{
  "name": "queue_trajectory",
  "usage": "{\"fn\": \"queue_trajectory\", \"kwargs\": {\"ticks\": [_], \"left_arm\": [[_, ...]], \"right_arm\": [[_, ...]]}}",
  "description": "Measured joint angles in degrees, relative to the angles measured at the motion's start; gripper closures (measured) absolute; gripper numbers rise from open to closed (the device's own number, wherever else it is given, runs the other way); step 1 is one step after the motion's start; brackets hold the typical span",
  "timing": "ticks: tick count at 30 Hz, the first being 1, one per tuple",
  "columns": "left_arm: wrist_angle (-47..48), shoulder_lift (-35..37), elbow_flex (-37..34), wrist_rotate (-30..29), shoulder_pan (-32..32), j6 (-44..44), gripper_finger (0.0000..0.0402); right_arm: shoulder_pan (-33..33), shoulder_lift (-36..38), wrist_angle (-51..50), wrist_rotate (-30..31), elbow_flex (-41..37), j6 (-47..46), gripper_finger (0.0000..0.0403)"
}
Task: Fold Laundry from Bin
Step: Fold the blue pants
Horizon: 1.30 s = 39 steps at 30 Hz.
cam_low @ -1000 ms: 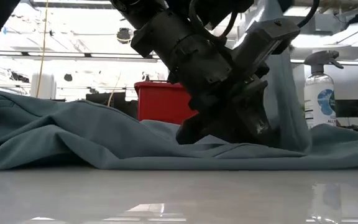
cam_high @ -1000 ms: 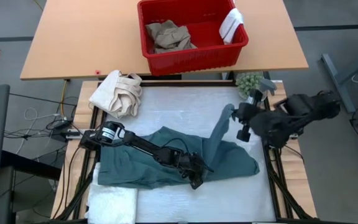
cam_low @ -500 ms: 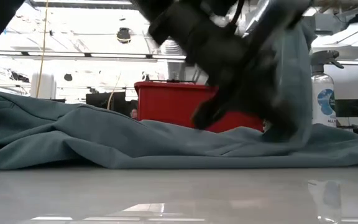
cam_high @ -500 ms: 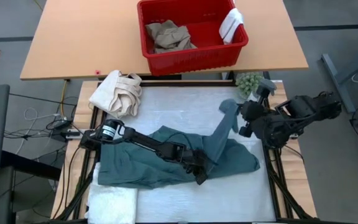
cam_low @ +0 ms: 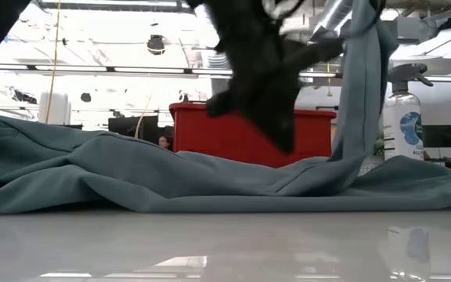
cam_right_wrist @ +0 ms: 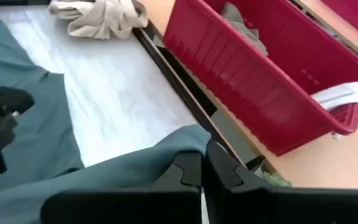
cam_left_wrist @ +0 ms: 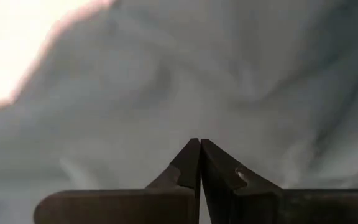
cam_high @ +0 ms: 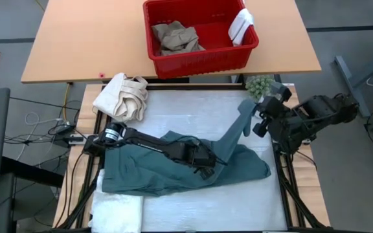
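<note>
The teal-green garment (cam_high: 167, 165) lies spread on the white table top. One part of it (cam_low: 362, 86) is drawn up at the right, and my right gripper (cam_high: 250, 116) is shut on that part. My left gripper (cam_high: 206, 173) is shut and hangs just above the garment's middle (cam_left_wrist: 166, 93); in the low view its tip (cam_low: 285, 143) is clear of the cloth. The red bin (cam_high: 199, 58) stands on the wooden table at the far side. It holds tan trousers (cam_high: 175, 37), and a small white cloth (cam_high: 241, 24) hangs over its rim. A white towel (cam_high: 117, 210) lies at the near left. My right gripper pinches a raised edge of the teal-green garment (cam_right_wrist: 188, 138) between its two fingers. The fingers come from the table's right, slanting down. The held part is lifted clear. The cloth hangs down from it in a slack strip (cam_low: 351, 133) to the rest of the garment on the table.
A cream bundled canvas cloth (cam_high: 122, 96) lies at the table's far left corner. A spray bottle (cam_low: 404, 117) and a small green object (cam_high: 259, 84) stand at the far right. White table surface (cam_high: 193, 110) shows between the garment and the far edge.
My left gripper, shut throughout, has risen off the garment, tipped less steeply down and drawn a little toward the far edge. My right gripper has turned and shifted slightly toward the right edge with the raised part of the garment, which stays lifted.
</note>
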<state>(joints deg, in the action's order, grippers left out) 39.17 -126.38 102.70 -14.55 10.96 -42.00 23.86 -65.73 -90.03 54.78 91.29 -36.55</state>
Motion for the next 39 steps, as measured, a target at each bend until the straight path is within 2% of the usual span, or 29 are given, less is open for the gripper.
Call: {"fn": "queue_trajectory", "kwargs": {"ticks": [4,6,11,13,17,21,25,31,39], "left_arm": [[-2.77,-0.48,-5.26,1.27,1.13,-1.08,0.0401],[-5.88,-0.3,-8.13,2.51,1.52,-2.09,0.0401],[-9.01,0.28,-13.16,2.92,2.38,-3.36,0.0402],[-9.13,0.28,-13.61,2.63,2.67,-3.03,0.0401],[-10.92,0.15,-13.77,2.56,3.16,-0.84,0.0402],[-12.34,0.91,-13.95,3.62,3.12,-0.81,0.0401],[-10.24,3.56,-14.16,5.6,2.73,-0.75,0.0401],[-0.75,15.89,-14.16,6.83,2.46,-0.77,0.0401],[4.4,33.57,-14.01,-2.61,4.66,-6.37,0.0401]], "right_arm": [[0.09,-0.2,0.05,-2.94,0.0,-2.04,0.0382],[0.13,-0.14,0.04,-8.77,0.0,-4.24,0.0382],[1.12,-0.13,0.14,-21.11,-1.6,-16.71,0.0382],[3.64,-0.13,0.05,-21.81,-2.95,-18.94,0.0382],[5.71,-0.78,3.5,-15.92,-6.45,-19.73,0.0382],[4.39,-2.53,15.94,-15.8,-10.46,-9.98,0.0382],[3.52,-6.56,30.03,-15.86,-13.18,3.88,0.0382],[3.37,-12.89,42.19,-17.12,-13.14,17.36,0.0382],[0.22,-22.91,60.22,-23.63,-13.16,33.18,0.0382]]}}
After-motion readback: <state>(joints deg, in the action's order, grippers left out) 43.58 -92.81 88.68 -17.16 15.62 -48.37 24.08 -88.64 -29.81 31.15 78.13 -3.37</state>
